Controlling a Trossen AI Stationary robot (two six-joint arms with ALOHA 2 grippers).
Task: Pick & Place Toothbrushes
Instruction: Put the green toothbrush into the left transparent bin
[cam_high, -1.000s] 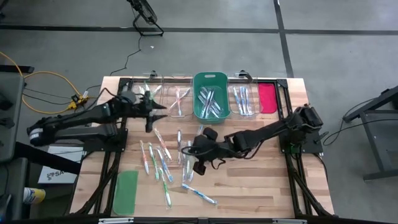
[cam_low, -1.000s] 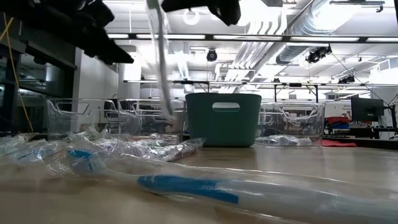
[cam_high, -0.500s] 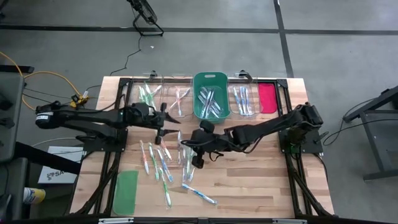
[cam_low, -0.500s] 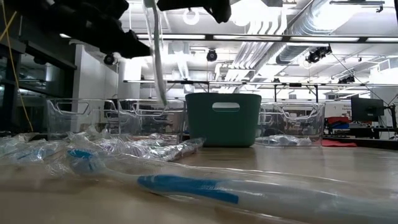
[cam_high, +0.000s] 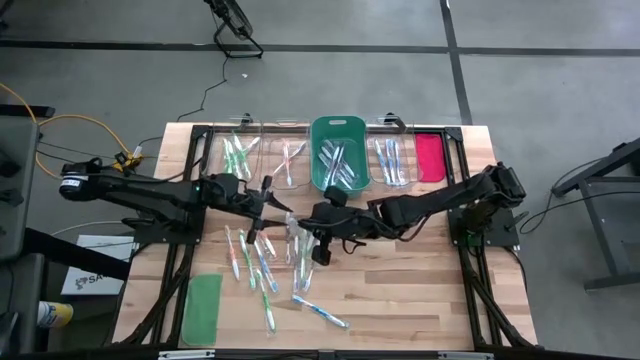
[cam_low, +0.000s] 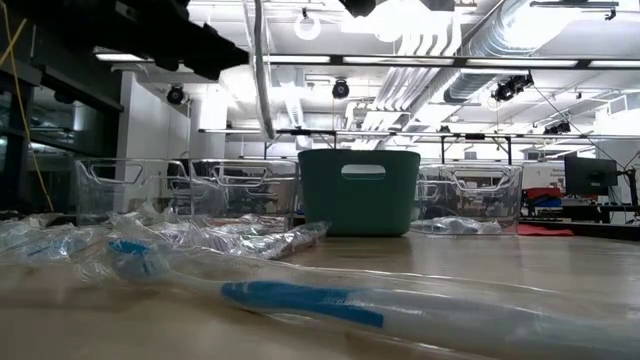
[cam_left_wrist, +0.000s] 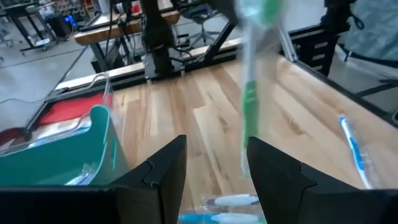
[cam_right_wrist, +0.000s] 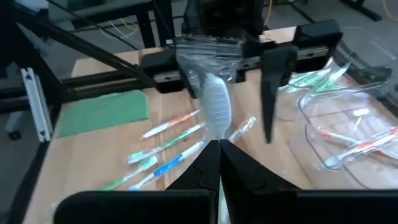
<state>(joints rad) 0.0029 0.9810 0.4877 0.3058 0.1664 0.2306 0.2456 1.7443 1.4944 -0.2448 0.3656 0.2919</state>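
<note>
My right gripper hovers over the table's middle, shut on a wrapped, green-accented toothbrush that hangs nearly upright in the low view. My left gripper is open and faces it from the table's left. In the left wrist view its two fingers stand on either side of the toothbrush; whether they touch it, I cannot tell. Several loose toothbrushes lie flat on the wood below both grippers. Others lie in the bins along the far edge. My right gripper pinches the wrapped toothbrush between its two fingers, by the wrapper just behind the white head end. That end and its crinkled wrapper stick out past the fingertips toward my left gripper. The toothbrush is lifted clear of the table, nearly upright.
Along the far edge stand two clear bins, a teal bin and another clear bin, with a red lid beside them. A green lid lies at the near left. One blue toothbrush lies alone near the front.
My left gripper has swung from beside the far-left clear bin toward the table's middle, turning to face the held toothbrush. My right gripper has risen a little and drifted toward the table's far edge, carrying the toothbrush higher, still nearly upright.
</note>
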